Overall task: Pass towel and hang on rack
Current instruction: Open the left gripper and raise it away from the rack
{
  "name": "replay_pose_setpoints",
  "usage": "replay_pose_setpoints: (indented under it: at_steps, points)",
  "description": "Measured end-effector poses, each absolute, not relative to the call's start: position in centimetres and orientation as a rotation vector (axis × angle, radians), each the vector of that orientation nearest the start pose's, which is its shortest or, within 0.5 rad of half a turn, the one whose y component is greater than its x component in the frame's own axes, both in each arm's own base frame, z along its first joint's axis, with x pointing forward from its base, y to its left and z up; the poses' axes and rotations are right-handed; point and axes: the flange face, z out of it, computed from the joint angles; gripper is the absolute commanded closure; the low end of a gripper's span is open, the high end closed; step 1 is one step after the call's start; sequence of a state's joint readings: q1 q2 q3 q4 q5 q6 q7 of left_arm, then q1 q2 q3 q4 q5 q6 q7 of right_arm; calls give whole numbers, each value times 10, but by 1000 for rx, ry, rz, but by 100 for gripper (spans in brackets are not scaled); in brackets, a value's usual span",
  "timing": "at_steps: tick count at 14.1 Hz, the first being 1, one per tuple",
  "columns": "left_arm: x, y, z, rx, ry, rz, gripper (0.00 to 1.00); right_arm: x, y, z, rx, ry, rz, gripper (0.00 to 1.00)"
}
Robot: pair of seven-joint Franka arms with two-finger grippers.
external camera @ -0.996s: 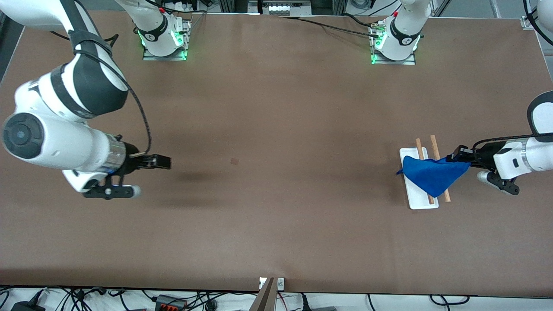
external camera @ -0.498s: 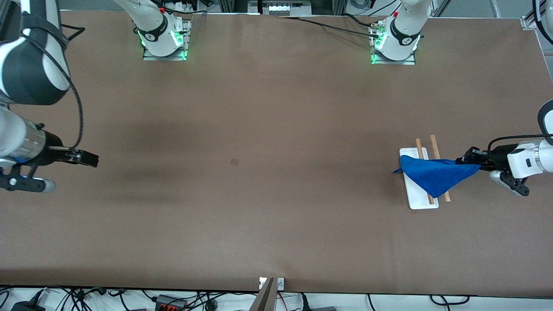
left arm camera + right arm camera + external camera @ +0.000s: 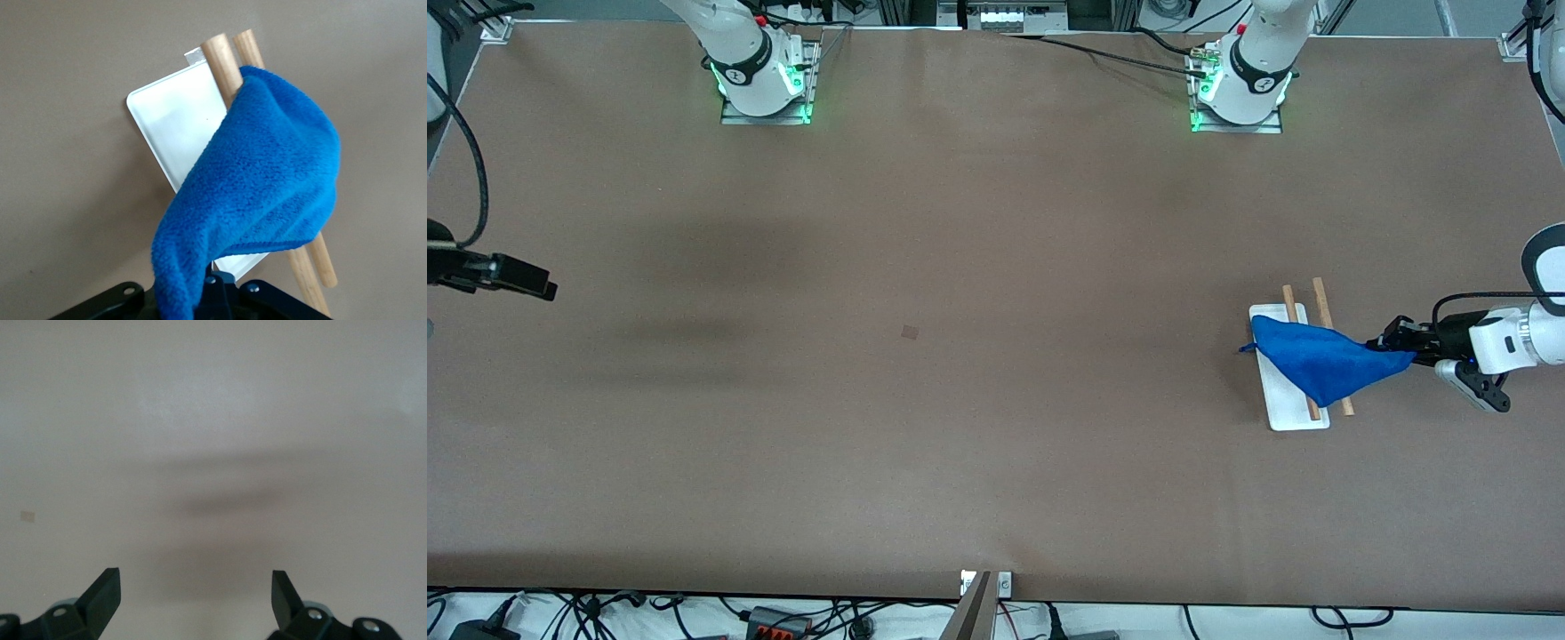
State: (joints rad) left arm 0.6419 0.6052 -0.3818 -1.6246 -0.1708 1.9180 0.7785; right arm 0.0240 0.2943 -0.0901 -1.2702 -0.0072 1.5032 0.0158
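the towel (image 3: 1320, 364) is bright blue and soft, and it lies draped over the two wooden rods of the rack (image 3: 1288, 411), toward the left arm's end of the worktop (image 3: 996, 444). it hangs in a loose fold and covers the middle of the rods; their ends stay bare. one corner stretches out to the left pincer (image 3: 1398, 343), which is closed on this corner, just beside the rack. the white base of the rack shows under the cloth. the right pincer (image 3: 195, 593) is over the bare worktop at the right arm's end, well apart from the rack. its fingers (image 3: 101, 592) stand wide open and hold nothing.
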Motion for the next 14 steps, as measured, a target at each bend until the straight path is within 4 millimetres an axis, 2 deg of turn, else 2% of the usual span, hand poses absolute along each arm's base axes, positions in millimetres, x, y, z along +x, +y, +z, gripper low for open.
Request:
replay_pose_setpoints:
  at_steps: [1, 2, 3, 4, 5, 8, 14]
  points:
    - [630, 185, 273, -3527, 723, 96, 83, 630, -33, 587, -3168, 123, 92, 0]
    - [630, 185, 272, -3528, 724, 96, 53, 627, -32, 586, -3168, 120, 74, 0]
    - [630, 185, 273, -3527, 726, 94, 44, 623, -32, 582, -3166, 119, 49, 0]
    - [631, 184, 273, -3526, 730, 90, 6, 618, -33, 575, -3164, 120, 29, 0]
    - [632, 182, 274, -3525, 734, 87, 0, 612, -35, 568, -3162, 120, 21, 0]
    - [633, 181, 275, -3523, 741, 81, 0, 596, -36, 556, -3157, 109, 36, 0]
    - [633, 183, 278, -3521, 740, 70, 0, 593, -27, 554, -3157, 75, 25, 0]
